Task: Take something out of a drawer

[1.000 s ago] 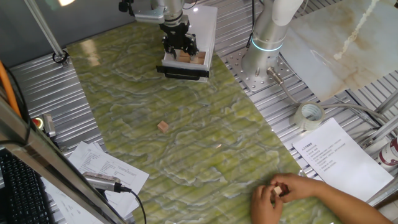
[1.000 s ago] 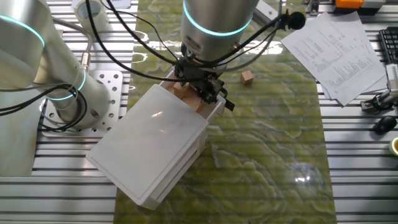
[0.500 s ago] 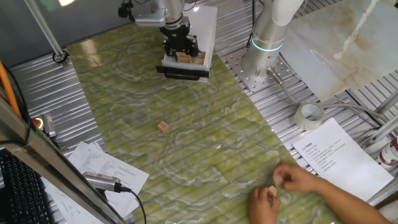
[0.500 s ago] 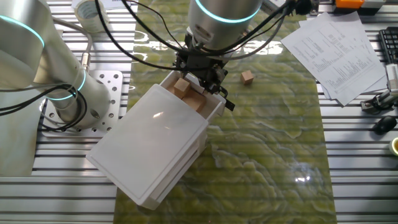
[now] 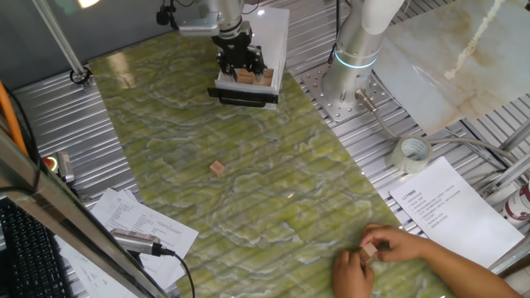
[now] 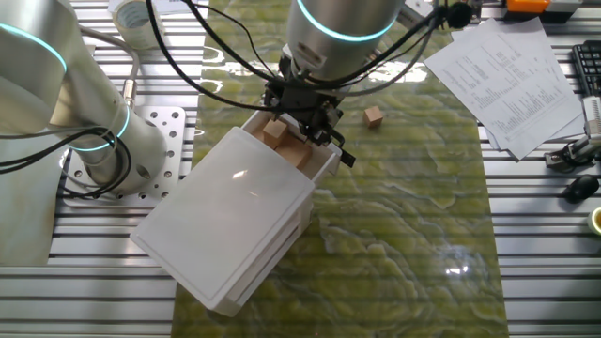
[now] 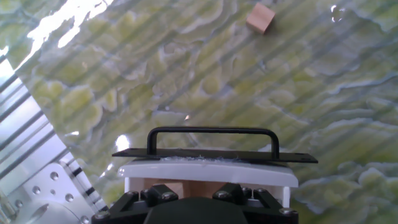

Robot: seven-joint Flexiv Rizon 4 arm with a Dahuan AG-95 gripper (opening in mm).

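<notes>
Block (image 6: 275,134) in drawer (image 6: 324,161), beneath gripper (image 6: 308,111)

the claw (image 7: 198,208) sits low over the open drawer (image 7: 208,172), its black handle (image 7: 213,134) facing the green marbled counter (image 7: 155,74). a lone wooden block (image 7: 260,18) lies well beyond the handle.

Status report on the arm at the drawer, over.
Gripper low over the open drawer, jaw state unclear. Wooden blocks in the drawer, none seen lifted. One loose block on the mat, a person's hands at the near edge.
</notes>
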